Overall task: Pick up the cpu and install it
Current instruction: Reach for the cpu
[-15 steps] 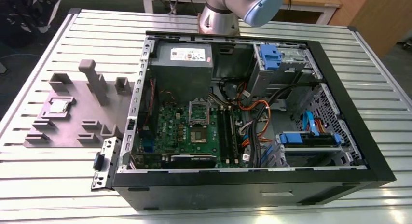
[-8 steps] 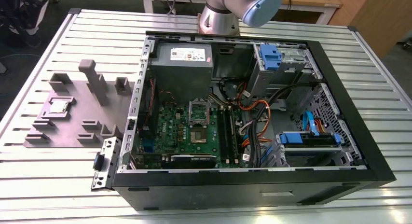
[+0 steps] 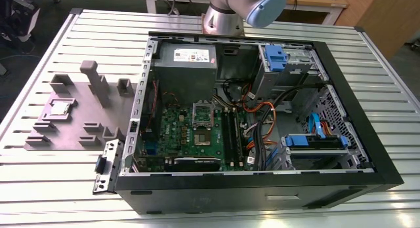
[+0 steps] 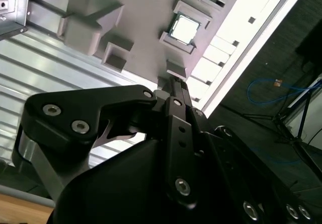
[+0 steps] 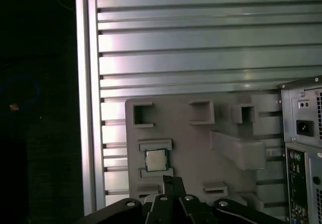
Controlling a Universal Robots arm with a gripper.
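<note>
so the cpu (image 3: 60,108) is sitting flat, metal top up, in a little square pocket on the grey-purple moulded plate (image 3: 69,133). In the first wrist view the cpu (image 5: 156,159) is boxed in by low bracket-shaped ridges on two opposite sides, and it looks level in there. The plate lies on the slatted metal table (image 3: 52,188), close to the table's edge on the exterior view's left, and the cpu's pocket is on the side of the plate nearest that edge.

the claw (image 5: 168,180) hangs above the plate with its tips pressed together and nothing pinched between them. It's near the cpu but not touching it. Same story in the second wrist view: the black claw (image 4: 173,80) points toward the chip (image 4: 182,28), with a clear gap between them.

the plate also has a bunch of upright blocks, the tallest one (image 3: 92,78) toward the table's far edge. Just beside the plate, on the exterior view's right, the open computer case (image 3: 262,181) lies on its side with the green circuit board (image 3: 174,125) showing inside. The arm (image 3: 226,19) comes up at the table's far edge behind the case
</note>
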